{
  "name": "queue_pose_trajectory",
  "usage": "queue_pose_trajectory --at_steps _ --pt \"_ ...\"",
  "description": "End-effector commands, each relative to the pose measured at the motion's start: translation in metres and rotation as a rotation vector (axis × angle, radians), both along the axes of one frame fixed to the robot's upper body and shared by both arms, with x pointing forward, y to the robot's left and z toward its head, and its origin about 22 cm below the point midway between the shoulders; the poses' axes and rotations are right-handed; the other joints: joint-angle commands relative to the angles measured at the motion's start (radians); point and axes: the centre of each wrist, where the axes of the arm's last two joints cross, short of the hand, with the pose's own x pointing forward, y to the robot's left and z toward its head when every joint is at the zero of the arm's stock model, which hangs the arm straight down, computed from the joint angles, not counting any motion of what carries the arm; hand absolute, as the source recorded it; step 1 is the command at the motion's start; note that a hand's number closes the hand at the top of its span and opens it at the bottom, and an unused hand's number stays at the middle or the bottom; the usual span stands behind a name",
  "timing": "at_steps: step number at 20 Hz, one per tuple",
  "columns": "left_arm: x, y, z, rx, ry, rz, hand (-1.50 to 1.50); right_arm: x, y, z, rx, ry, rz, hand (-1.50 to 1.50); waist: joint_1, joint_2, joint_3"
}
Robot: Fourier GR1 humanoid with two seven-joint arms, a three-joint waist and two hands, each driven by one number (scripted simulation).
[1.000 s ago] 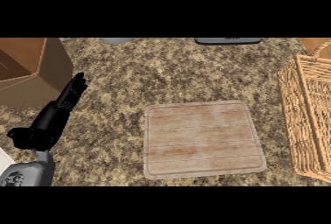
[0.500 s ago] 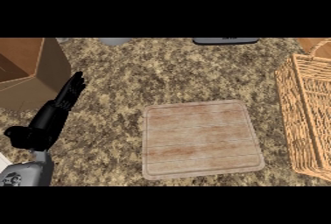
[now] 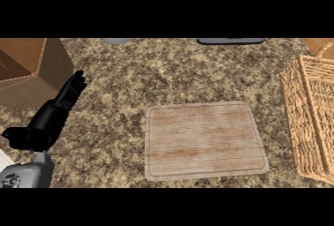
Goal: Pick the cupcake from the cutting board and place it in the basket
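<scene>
The cutting board carries no visible cupcake, the basket lies to its right, and only the left hand shows, fingers straight together, at the far left.

You are looking at a kitchen: the surface is speckled brown stone like a granite worktop, a wooden cutting board lies flat on it, and a woven wicker basket stands at its right edge. The brown shape at upper left is an open cardboard box.
</scene>
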Motion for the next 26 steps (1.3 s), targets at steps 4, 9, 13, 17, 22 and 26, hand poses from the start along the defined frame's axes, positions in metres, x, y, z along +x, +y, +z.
queue_pose_trajectory --at_steps 4,9,13,17,22,26 --pt "0.0 -0.011 -0.004 0.012 0.007 -0.027 0.0 0.007 -0.007 0.079 0.15 -0.13 -0.099 1.5 0.027 0.011 -0.001" --pt "0.0 -0.013 -0.005 -0.005 0.004 -0.055 0.0 0.031 -0.016 0.074 0.17 -0.191 -0.222 1.5 0.043 0.013 -0.001" --pt "0.003 -0.008 0.004 0.002 -0.002 -0.037 0.0 0.051 -0.025 0.079 0.202 -0.228 -0.297 1.5 0.047 0.009 0.0" --pt "0.001 -0.015 -0.001 -0.009 0.007 -0.055 0.0 0.078 -0.038 0.091 0.205 -0.264 -0.365 1.5 0.046 0.006 0.0" --pt "0.01 -0.014 -0.001 0.004 -0.014 -0.023 0.0 0.119 -0.073 0.107 0.192 -0.225 -0.449 1.5 0.027 0.003 0.003" --pt "-0.002 -0.001 -0.019 -0.001 0.008 -0.034 0.0 0.152 -0.119 0.139 0.227 -0.199 -0.448 1.5 0.035 0.003 0.003"
